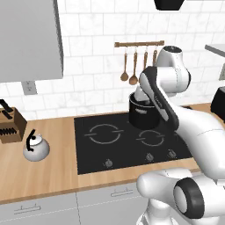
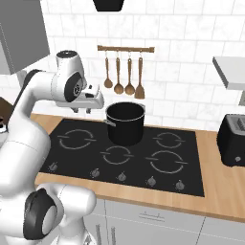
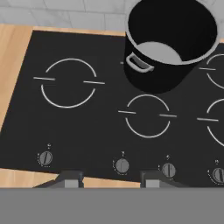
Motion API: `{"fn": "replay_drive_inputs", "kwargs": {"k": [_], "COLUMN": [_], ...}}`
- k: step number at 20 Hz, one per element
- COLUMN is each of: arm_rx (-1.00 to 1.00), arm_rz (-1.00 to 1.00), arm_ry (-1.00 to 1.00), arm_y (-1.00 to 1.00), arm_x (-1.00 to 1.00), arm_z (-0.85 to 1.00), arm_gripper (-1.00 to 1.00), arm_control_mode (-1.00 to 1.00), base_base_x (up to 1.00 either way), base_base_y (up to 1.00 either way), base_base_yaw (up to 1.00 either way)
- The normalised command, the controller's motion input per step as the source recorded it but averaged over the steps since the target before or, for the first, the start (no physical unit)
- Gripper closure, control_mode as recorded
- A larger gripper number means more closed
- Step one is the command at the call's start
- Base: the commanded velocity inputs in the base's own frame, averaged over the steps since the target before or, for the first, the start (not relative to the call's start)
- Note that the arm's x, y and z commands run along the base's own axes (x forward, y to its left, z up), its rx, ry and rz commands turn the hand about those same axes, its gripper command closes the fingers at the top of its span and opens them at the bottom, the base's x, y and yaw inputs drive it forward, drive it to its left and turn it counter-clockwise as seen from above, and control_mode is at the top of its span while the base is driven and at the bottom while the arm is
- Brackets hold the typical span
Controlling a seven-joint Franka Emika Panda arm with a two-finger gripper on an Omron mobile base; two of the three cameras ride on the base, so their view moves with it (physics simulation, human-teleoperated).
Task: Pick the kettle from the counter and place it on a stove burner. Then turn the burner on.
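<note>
Now the kettle sits upright on the counter, left of the cooktop, near the counter's front-left part, well apart from the arm. Black arched handle and knob on top; body shiny silver. A knife block stands behind it toward the back-left corner, near the wall.

Gripper hangs above the cooktop's front edge, left of the middle, in front of the pot, not touching anything. In the hand view the two fingertips rise at the bottom w/ a clear gap between them, so the pincer is apart & empty.

Pot is tall, black, standing on the cooktop's back edge, roughly mid-width; its handle faces the front-left in the hand view.

Burner at the cooktop's left side is bare, a ring of white broken arcs. A smaller ring lies just in front of the pot, more rings at the right edge.

Knobs run in a row along the cooktop's front edge.

Wooden utensils hang from a rail on the tiled wall behind the pot. A black toaster sits on the counter off the cooktop's right edge.
</note>
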Motion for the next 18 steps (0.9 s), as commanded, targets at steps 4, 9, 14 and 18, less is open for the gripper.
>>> {"fn": "replay_drive_inputs", "kwargs": {"k": [4, 9, 14, 18], "arm_rx": [0.00, 0.00, 0.00, 0.00], "arm_rz": [0.00, 0.00, 0.07, 0.12], "arm_ry": [-0.05, -0.10, -0.20, -0.17], "arm_y": [0.00, 0.38, 0.87, 0.98], "arm_x": [-0.11, -0.61, -0.19, -0.11], "arm_z": [-0.01, 0.00, 0.00, 0.00], "arm_gripper": [-1.00, -1.00, -1.00, -1.00], "arm_control_mode": [-1.00, -1.00, -1.00, -1.00], "base_base_x": [0.00, 0.00, 0.00, 0.00], "base_base_y": [0.00, 0.00, 0.00, 0.00], "base_base_yaw": [0.00, 0.00, 0.00, 0.00]}}
